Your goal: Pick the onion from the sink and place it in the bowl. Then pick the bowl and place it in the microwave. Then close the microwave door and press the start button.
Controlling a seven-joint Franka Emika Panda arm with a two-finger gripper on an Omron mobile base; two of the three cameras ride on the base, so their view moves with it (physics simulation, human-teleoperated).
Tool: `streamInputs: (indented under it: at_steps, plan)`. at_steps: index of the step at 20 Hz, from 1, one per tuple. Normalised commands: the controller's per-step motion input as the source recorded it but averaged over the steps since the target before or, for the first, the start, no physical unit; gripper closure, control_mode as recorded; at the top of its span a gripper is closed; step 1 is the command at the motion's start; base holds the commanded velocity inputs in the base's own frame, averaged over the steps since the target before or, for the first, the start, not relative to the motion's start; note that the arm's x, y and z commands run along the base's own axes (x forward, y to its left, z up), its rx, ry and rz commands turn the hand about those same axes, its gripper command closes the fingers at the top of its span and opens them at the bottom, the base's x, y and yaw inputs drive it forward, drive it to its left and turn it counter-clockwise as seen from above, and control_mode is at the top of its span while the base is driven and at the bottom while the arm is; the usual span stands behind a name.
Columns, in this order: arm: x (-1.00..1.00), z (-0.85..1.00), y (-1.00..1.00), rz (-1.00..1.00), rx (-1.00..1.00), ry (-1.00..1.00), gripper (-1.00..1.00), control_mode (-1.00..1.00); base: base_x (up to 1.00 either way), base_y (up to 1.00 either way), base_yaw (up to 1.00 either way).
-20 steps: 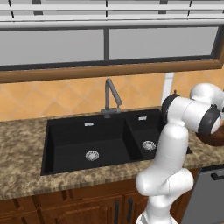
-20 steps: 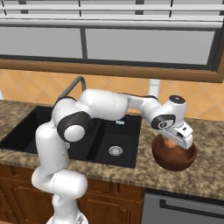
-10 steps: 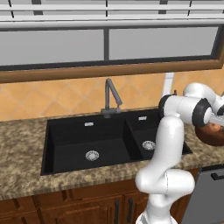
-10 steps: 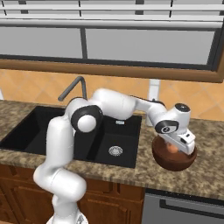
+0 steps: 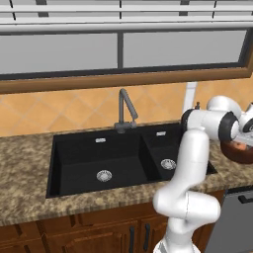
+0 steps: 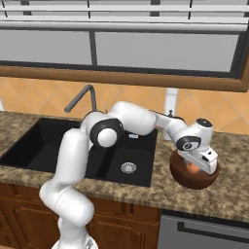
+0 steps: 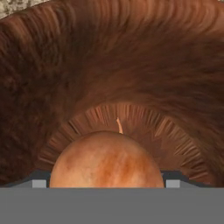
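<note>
The dark brown bowl (image 6: pixel 194 181) stands on the granite counter right of the black sink (image 6: pixel 48 141). My gripper (image 6: pixel 197 164) reaches down into the bowl, and the orange-brown onion (image 6: pixel 192 168) sits between its jaws. In the hand view the onion (image 7: pixel 107 159) fills the gap between the two fingertips (image 7: pixel 39 183), with the ribbed floor of the bowl (image 7: pixel 109 65) just behind it. From the left, the bowl (image 5: pixel 237 154) and onion (image 5: pixel 240 146) peek out past my forearm. Whether the onion touches the bowl's floor I cannot tell.
The angular faucet (image 5: pixel 126 108) rises behind the sink (image 5: pixel 99 158), whose two basins hold only their silver drains. A grey appliance front (image 6: pixel 204 228) sits under the counter below the bowl. A window and orange tiled wall close off the back.
The hand has swung right and come down a little in the bowl, onion still between the jaws. The elbow has shifted with it.
</note>
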Motion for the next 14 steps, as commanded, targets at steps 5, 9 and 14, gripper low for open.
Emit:
streamInputs:
  at_steps: [5, 9, 14]
  plan:
    - [0.08, -0.32, 0.0, 0.0, 0.0, 0.07, -1.0, -1.0, 0.0, 0.0, 0.0]
    - [-0.08, 0.02, 0.02, 0.0, 0.0, -0.03, -1.0, -1.0, 0.0, 0.0, 0.0]
    - [-0.24, 0.27, 0.19, 0.0, -0.02, -0.06, -1.0, -1.0, 0.0, 0.0, 0.0]
